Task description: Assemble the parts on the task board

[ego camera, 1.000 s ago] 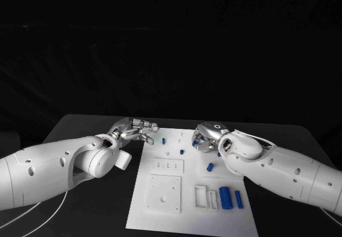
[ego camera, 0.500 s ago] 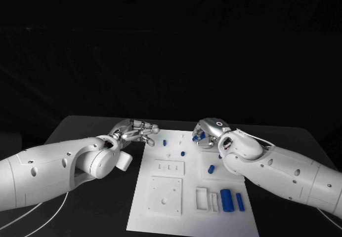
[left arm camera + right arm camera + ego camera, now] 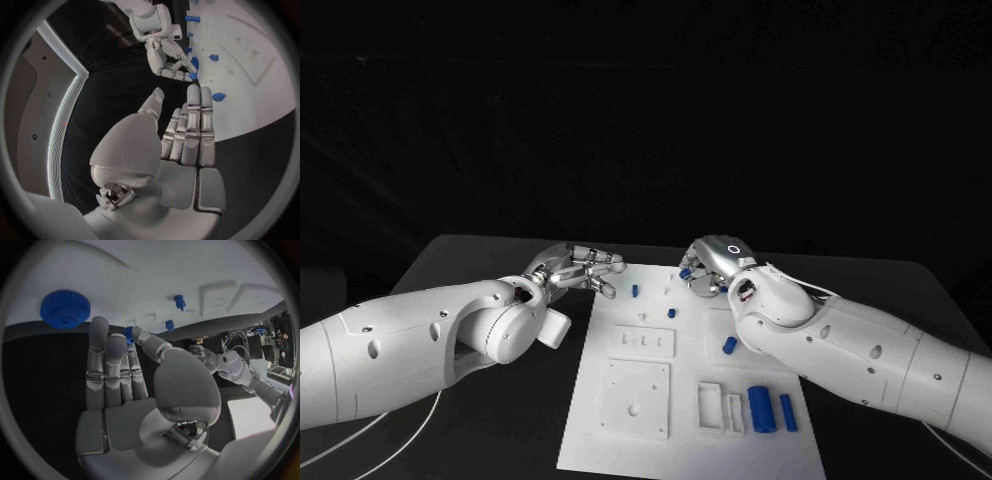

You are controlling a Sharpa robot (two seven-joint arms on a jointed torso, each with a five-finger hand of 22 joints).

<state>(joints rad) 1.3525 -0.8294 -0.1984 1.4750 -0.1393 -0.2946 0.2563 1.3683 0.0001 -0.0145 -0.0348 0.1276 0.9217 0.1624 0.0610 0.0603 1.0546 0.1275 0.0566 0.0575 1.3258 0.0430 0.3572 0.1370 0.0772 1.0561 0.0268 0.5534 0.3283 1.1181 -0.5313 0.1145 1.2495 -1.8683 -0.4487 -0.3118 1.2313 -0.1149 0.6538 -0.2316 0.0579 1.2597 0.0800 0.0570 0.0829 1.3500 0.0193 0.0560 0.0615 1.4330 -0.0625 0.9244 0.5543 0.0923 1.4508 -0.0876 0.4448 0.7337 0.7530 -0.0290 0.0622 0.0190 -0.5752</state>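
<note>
The right hand point(image 3: 711, 265) hovers over the far end of the white task board point(image 3: 635, 440), a small blue part point(image 3: 129, 333) apparently pinched at its fingers point(image 3: 103, 352). The left hand point(image 3: 581, 266), fingers straight, together and empty, hangs at the board's far left corner, so the right is nearer the blue toothed wheel point(image 3: 65, 308) beyond its fingertips.

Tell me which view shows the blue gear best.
The right wrist view: the blue gear lies unobstructed on the white board, its toothed rim and centre hole plain. In the head view the right hand covers that spot; I cannot identify it in the left wrist view.
</note>
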